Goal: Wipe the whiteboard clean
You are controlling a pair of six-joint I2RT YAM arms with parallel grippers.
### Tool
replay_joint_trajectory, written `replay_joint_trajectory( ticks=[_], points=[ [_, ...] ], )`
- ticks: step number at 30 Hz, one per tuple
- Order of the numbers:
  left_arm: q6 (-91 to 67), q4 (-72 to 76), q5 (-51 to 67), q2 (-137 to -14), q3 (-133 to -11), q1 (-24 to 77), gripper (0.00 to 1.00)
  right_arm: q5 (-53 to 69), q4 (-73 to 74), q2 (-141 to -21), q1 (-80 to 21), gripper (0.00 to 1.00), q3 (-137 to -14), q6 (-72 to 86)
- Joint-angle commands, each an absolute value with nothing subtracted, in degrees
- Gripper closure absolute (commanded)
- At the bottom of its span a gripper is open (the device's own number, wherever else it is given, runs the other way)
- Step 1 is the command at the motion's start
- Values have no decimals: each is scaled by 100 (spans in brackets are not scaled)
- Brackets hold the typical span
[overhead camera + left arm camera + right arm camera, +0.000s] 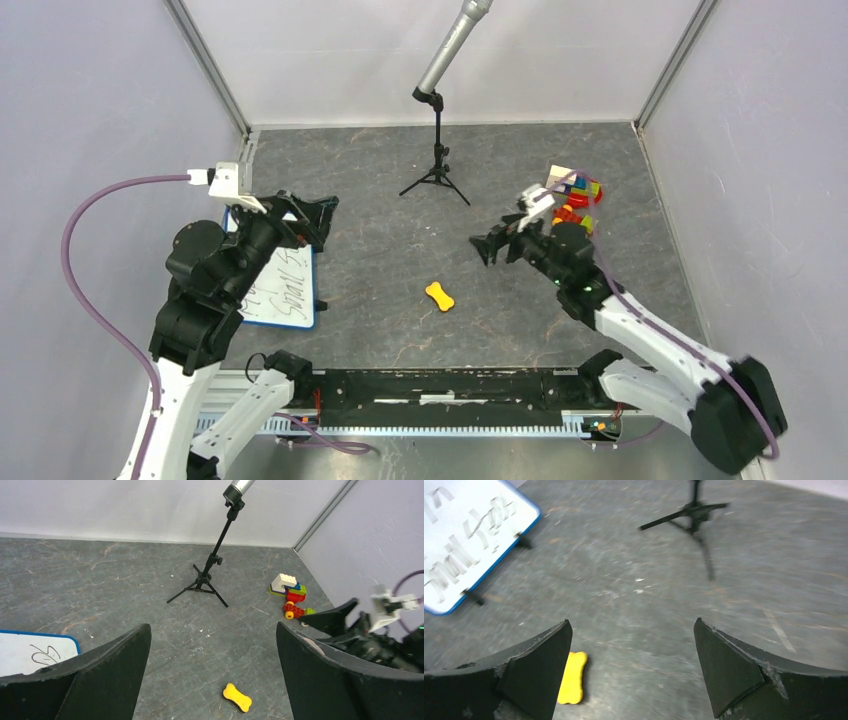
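Black handwriting [283,283] on the blue-rimmed whiteboard [296,311].

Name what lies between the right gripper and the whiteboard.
Top view: bare table up to the whiteboard; a yellow bone-shaped piece lies just nearside.

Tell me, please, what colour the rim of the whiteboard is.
Blue; the whiteboard rim shows best in the right wrist view.
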State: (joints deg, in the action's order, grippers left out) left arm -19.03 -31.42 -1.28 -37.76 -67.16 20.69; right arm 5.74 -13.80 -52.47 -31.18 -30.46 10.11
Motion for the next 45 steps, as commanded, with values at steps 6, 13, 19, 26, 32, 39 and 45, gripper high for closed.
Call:
replay_joint_trajectory(
  ticks=[6,13,19,26,32,39,45],
  points=[
    [-2177,-3555,-66,-3607,-7148,2036,0,1420,-4031,-8206,-4680,8,-3885,1214],
    [-2048,-4188,-69,-3650,-7567,2039,0,1564,-4615,-10520,-5903,15,-5558,468],
    [-2185,-4384,-66,-3430,-7647,2039,0,1662,-4389,-11808,-6456,19,-6725,-298],
    [-2189,-4465,239,-3363,-7620,2038,0,2010,-3911,-12722,-6635,31,-7585,-894],
    [-2160,-4464,290,-3308,-7546,2043,0,2154,-3868,-13080,-6662,31,-7800,-1035],
    [-2206,-4458,326,-3207,-7379,2037,0,2391,-3585,-13521,-6747,37,-8319,-1160],
    [-2250,-4455,334,-3170,-7277,2039,0,2328,-3535,-13755,-6794,58,-8640,-1057]
  ],
)
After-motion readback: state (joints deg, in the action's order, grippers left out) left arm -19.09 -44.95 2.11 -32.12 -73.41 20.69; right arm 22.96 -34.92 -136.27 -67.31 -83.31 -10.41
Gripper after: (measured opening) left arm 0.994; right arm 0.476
